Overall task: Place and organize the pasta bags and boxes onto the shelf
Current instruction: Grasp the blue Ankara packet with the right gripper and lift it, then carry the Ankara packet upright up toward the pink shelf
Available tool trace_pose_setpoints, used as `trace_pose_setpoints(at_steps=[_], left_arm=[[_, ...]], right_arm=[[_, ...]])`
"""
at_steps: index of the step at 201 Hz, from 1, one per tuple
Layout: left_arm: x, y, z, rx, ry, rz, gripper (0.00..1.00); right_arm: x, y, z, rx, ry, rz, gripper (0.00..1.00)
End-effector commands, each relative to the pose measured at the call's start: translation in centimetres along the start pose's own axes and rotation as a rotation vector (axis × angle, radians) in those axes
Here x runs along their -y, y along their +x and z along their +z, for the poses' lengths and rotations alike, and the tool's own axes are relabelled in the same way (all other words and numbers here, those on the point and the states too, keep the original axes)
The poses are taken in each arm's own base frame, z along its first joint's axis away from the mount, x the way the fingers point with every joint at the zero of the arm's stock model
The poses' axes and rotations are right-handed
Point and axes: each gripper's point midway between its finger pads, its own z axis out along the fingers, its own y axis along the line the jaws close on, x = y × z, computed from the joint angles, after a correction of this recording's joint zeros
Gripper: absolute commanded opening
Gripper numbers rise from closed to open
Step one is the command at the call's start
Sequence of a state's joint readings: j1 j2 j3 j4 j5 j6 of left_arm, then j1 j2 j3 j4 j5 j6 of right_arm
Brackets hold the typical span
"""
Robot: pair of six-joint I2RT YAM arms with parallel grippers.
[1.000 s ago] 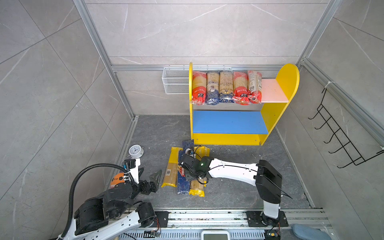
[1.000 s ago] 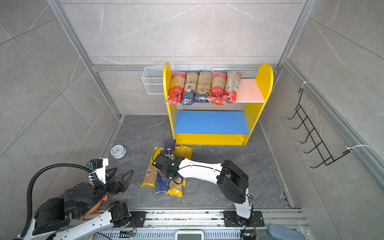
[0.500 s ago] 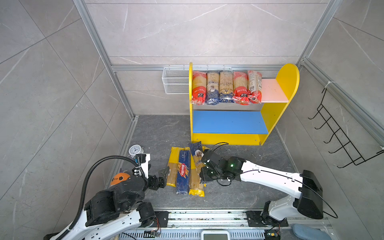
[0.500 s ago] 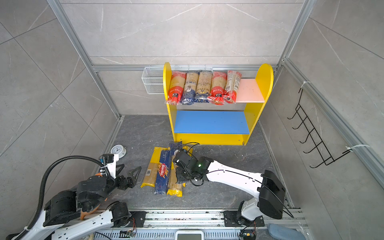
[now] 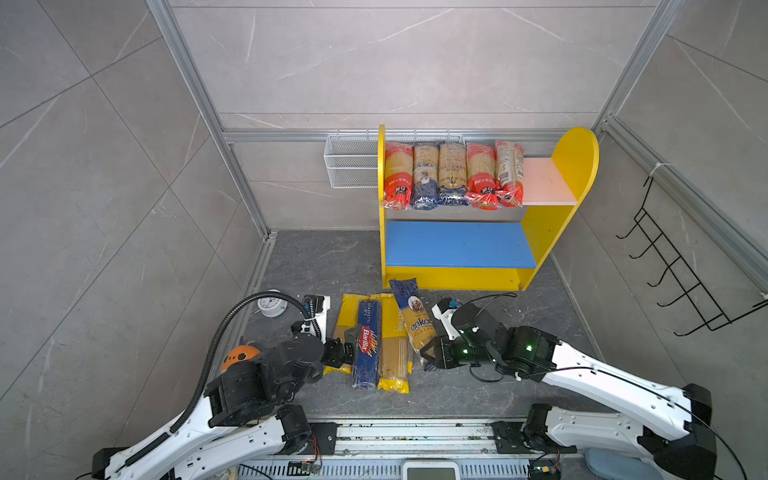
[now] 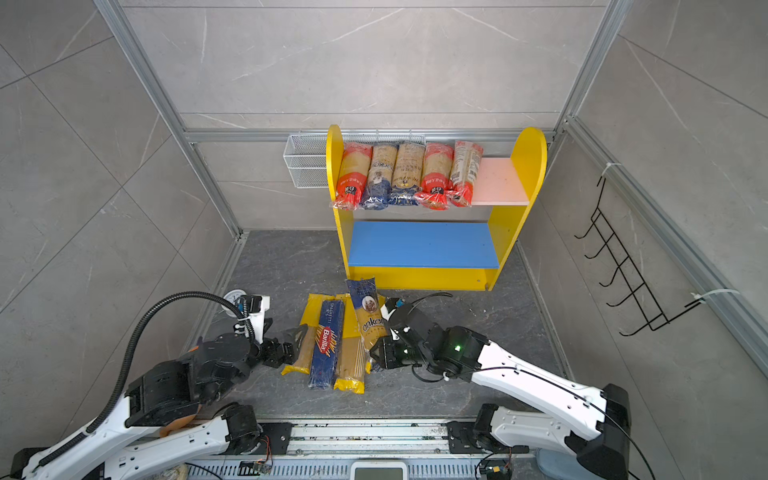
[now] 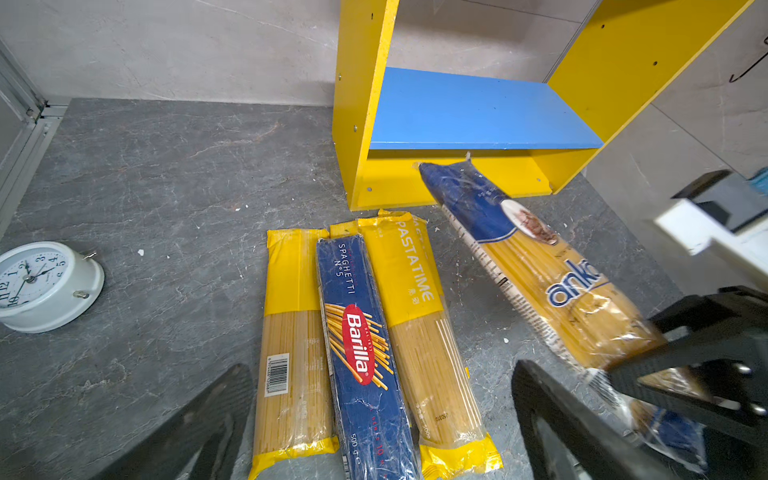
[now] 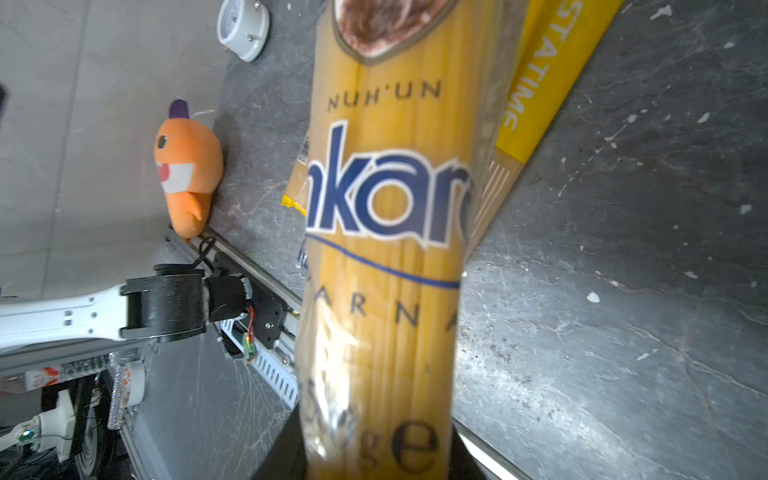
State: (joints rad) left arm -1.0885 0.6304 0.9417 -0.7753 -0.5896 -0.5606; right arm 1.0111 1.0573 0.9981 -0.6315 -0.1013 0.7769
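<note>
The shelf (image 5: 457, 245) has yellow sides and a bare blue lower board; several pasta bags (image 5: 453, 174) lie in a row on its pink upper board (image 5: 544, 183). On the floor in front lie a dark-blue Barilla box (image 5: 368, 345) and three yellow-ended bags (image 5: 392, 345), one partly under another. My right gripper (image 5: 432, 353) is shut on the near end of a blue-ended bag (image 5: 415, 316), which is raised and tilted with its far end pointing at the shelf's base. My left gripper (image 5: 343, 347) is open at the near ends of the floor packs, and nothing sits between its fingers (image 7: 232, 395).
A white clock (image 5: 272, 305) and an orange plush toy (image 5: 241, 357) sit on the floor at the left. A white wire basket (image 5: 351, 162) hangs left of the shelf. A black hook rack (image 5: 673, 270) is on the right wall.
My right gripper has swung right from over the pile, carrying the blue-ended bag up off the floor packs. My left gripper has moved forward to the packs, still open.
</note>
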Motion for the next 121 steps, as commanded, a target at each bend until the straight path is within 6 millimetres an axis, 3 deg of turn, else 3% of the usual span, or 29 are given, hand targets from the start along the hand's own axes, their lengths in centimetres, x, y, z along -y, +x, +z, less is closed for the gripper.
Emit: trace_pose_setpoints(at_steps=[1, 55, 121], left_arm=[[1.7, -2.7, -0.4, 0.057, 0.051, -0.017, 1.0], [3.3, -3.1, 0.9, 0.04, 0.061, -0.009, 1.0], [5.2, -4.3, 1.6, 0.048, 0.1, 0.004, 1.0]], right_arm=[[-3.5, -3.5, -4.7, 0.189, -0.16, -0.046, 0.0], [-3.2, -3.6, -11.9, 0.302, -0.174, -0.074, 0.0], [-4.2, -5.4, -20.3, 0.472, -0.208, -0.108, 0.0]])
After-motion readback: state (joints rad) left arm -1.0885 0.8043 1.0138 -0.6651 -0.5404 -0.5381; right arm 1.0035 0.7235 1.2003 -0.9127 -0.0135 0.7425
